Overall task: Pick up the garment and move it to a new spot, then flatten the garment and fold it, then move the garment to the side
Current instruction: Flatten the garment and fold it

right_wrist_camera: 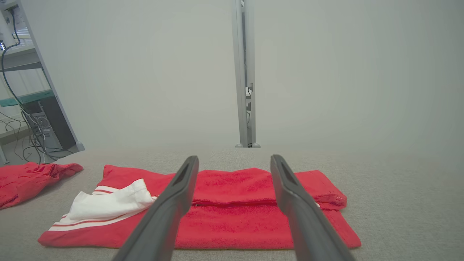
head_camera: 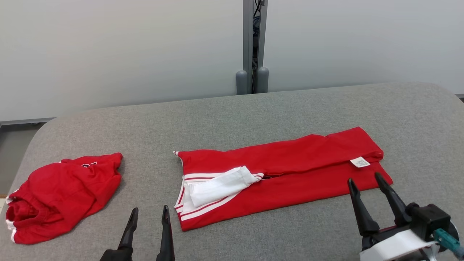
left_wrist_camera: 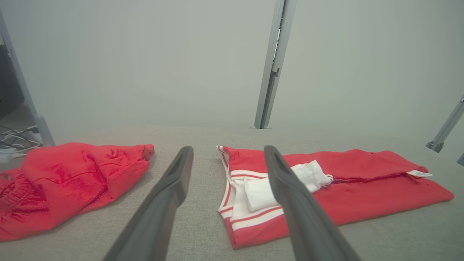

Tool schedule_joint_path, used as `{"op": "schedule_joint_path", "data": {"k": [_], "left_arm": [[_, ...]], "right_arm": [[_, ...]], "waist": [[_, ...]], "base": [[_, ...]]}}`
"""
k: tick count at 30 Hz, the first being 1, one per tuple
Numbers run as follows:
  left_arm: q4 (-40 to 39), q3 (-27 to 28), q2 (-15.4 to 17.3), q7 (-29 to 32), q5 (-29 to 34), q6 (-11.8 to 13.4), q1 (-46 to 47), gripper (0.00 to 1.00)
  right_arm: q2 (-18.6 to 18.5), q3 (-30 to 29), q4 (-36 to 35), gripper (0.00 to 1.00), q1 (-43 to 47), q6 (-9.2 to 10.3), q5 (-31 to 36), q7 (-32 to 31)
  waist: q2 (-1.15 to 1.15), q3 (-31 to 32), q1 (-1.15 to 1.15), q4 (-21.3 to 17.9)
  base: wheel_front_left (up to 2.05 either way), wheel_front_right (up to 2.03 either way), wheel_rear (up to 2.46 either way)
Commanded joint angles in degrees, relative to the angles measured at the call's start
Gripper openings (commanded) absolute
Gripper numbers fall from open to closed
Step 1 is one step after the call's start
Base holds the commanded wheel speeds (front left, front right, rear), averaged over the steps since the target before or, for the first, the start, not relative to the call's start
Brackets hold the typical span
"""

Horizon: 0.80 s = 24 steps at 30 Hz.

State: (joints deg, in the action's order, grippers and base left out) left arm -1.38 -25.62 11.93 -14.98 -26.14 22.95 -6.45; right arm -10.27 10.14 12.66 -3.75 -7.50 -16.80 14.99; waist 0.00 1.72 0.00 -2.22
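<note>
grey fabric covers the table (head_camera: 290, 108), backed by a pale wall with one metal post (head_camera: 255, 43). the red garment (head_camera: 290, 163) lies at the middle of the table, doubled lengthwise into a long band, with white-striped trim and a white flap (head_camera: 221, 185) at its left end and one white label (head_camera: 360, 162) near its right end. the left gripper (head_camera: 149, 210) sits just off the band's near left corner, jaws apart and empty. the right gripper (head_camera: 363, 176) is at the near right edge, jaws likewise apart, holding nothing. the work looks to be between folds, or about to shift the band aside. to do it well, each gripper should pinch every layer at its own end and lift level with the other, so the layers don't slide and the flap doesn't spill out. count: two red garments, the second a crumpled heap (head_camera: 61, 195) at the table's left, well apart; two grippers.
</note>
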Motion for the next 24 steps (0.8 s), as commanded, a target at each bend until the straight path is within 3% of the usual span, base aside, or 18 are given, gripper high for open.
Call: {"op": "schedule_joint_path", "data": {"k": [1, 13, 24], "left_arm": [[-0.1, 0.9, 0.1, -0.2, 1.8, -0.5, -1.1, 1.00], [0.2, 8.4, -5.1, -0.2, 9.7, -5.8, -5.8, 1.00], [1.4, 12.2, -7.9, -0.2, 13.0, -9.8, -6.8, 1.00]], "right_arm": [[0.5, -0.3, -0.7, 1.00, 1.8, 0.02, 1.0, 0.3], [2.4, -1.5, -2.8, 1.00, 5.8, 0.02, 2.7, 0.3], [2.7, -1.5, -2.1, 1.00, 6.3, 0.02, 3.0, 0.3]], "waist": [[0.00, 0.6, 0.00, -0.1], [0.00, 2.0, 0.00, -0.8], [0.00, 2.3, 0.00, -0.7]], "base": [[0.00, 0.00, 0.00], [0.00, 0.00, 0.00], [0.00, 0.00, 0.00]]}}
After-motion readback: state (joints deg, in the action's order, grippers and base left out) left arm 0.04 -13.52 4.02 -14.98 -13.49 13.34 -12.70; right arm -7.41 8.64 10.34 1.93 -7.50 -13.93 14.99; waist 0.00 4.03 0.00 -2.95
